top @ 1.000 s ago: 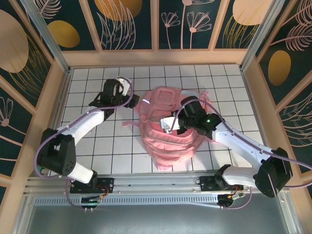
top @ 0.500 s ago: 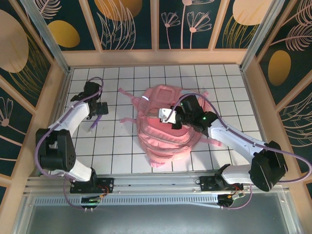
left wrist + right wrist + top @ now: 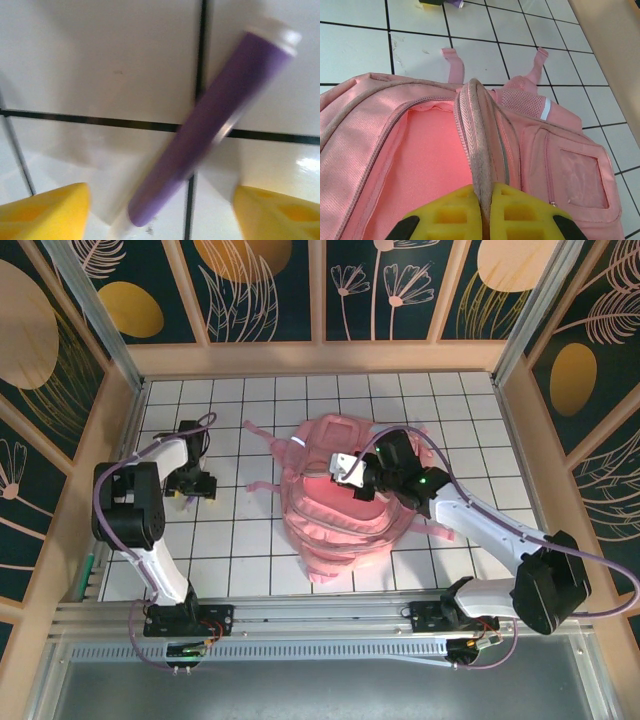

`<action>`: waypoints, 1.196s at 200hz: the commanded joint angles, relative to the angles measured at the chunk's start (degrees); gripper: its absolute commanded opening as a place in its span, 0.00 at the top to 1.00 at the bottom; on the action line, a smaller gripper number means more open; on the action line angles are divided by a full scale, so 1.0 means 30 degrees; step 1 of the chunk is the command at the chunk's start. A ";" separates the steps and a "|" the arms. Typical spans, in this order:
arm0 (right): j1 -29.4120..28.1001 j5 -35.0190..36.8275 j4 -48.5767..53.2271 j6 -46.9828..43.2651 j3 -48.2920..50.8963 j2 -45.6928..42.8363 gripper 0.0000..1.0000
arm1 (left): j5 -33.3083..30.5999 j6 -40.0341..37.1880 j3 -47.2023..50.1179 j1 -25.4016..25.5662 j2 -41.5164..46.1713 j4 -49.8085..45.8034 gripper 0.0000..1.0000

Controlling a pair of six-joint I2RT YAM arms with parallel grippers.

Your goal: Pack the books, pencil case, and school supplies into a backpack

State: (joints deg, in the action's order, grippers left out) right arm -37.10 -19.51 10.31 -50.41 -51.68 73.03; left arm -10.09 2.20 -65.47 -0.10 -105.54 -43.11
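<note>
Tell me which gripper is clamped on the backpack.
The right gripper, pinching the backpack's opening rim; the left gripper stands open over a purple marker.

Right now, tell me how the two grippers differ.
The left gripper stands open astride a purple pen lying on the table, not touching it; the right gripper is shut on the zipper edge of the backpack. The left hangs over bare tiles; the right over the backpack's open mouth. Both have yellow fingertips.

backpack [image 3: 380, 100] – pink | marker [image 3: 200, 135] – purple, white tip | table [image 3: 230, 540] white tiles, black grid | jaws yellow
</note>
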 commanded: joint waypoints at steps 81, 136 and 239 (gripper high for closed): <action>0.0456 0.0091 -0.0678 0.0905 -0.0354 -0.0344 1.00 | 0.4940 0.2812 0.1627 -0.0114 0.2310 0.2330 0.88; 0.0835 0.1581 -0.3574 0.5598 -0.0234 0.0875 1.00 | 1.1871 1.4454 0.6259 0.3299 1.1516 0.9456 0.90; 0.1791 0.1799 -0.8452 1.0080 0.0946 0.1432 1.00 | 0.5275 2.5921 0.5249 1.4914 0.9896 1.5157 0.93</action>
State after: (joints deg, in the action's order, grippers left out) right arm -32.42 -13.98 -6.74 -25.43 -48.73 77.10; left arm 11.92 71.26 -46.72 42.41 -72.27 -3.11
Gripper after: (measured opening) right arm 0.078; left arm 0.094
